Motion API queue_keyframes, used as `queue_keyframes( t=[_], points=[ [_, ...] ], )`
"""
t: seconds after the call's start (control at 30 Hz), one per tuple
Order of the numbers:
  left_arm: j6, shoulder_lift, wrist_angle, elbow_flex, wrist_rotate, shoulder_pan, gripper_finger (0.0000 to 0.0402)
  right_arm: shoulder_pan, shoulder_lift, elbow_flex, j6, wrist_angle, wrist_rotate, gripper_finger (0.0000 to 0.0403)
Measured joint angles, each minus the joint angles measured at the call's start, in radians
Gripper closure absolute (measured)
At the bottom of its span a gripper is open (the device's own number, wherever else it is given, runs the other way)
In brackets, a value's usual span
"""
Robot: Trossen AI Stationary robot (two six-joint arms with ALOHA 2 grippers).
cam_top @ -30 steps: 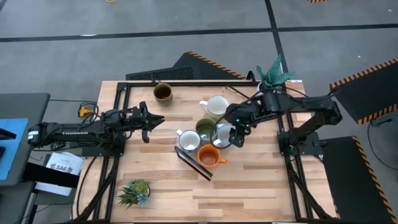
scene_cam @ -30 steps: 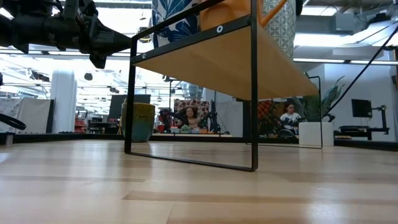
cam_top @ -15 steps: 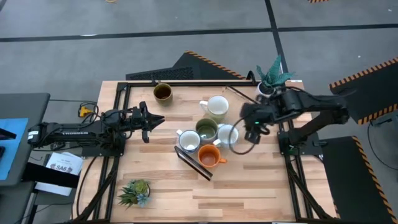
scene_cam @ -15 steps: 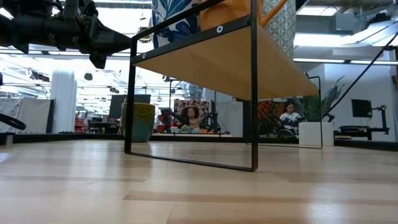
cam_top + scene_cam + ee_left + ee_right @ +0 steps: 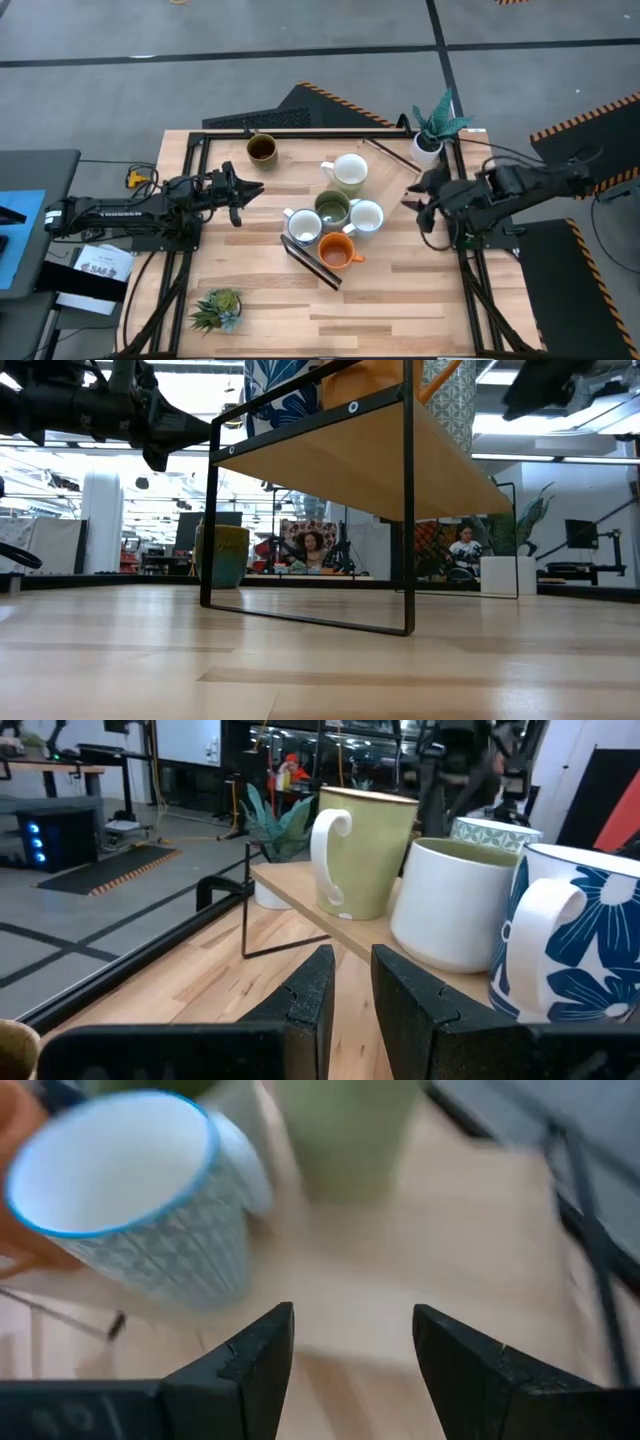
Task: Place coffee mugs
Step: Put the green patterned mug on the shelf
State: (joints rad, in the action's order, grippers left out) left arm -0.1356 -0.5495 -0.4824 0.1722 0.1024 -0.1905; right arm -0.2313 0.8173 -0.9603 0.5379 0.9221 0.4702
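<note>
The right gripper point(image 5: 424, 203) has drawn back from the mug cluster to the table's right edge, jaws wide and empty. The last mug point(image 5: 263, 148) sits alone at the far-left corner, nearer the left gripper point(image 5: 243, 192), whose jaws are nearly closed on nothing.

High view: overhead, straight down, whole worktop point(image 5: 400, 290) in frame. Low view: worktop height, level, facing room behind. Left wrist view: close, low, facing mug cluster point(image 5: 440, 900). Right wrist view: very close, angled down on patterned mug point(image 5: 140, 1200). Mug cluster shared by high and wrist views.
</note>
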Motion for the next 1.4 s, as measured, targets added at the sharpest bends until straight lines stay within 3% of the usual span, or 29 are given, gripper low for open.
queue_keyframes(
  t=[0.23, 0.43, 0.73, 1.4],
  points=[
    [0.0, 0.002, -0.007, 0.0, -0.003, 0.0, 0.0346, 0.001, -0.166, 0.408, -0.295, -0.639, 0.006, 0.0173],
    [0.001, 0.009, -0.006, 0.0, -0.01, 0.0, 0.0346, 0.0, -0.255, 0.577, -0.33, -0.837, 0.004, 0.0173],
    [0.03, 0.009, -0.006, 0.0, 0.029, 0.0, 0.0346, -0.042, -0.353, 0.625, -0.413, -0.985, 0.003, 0.0173],
    [0.045, 0.008, 0.002, 0.0, 0.044, 0.0, 0.0346, -0.041, -0.358, 0.626, -0.438, -0.989, 0.005, 0.0173]
  ],
)
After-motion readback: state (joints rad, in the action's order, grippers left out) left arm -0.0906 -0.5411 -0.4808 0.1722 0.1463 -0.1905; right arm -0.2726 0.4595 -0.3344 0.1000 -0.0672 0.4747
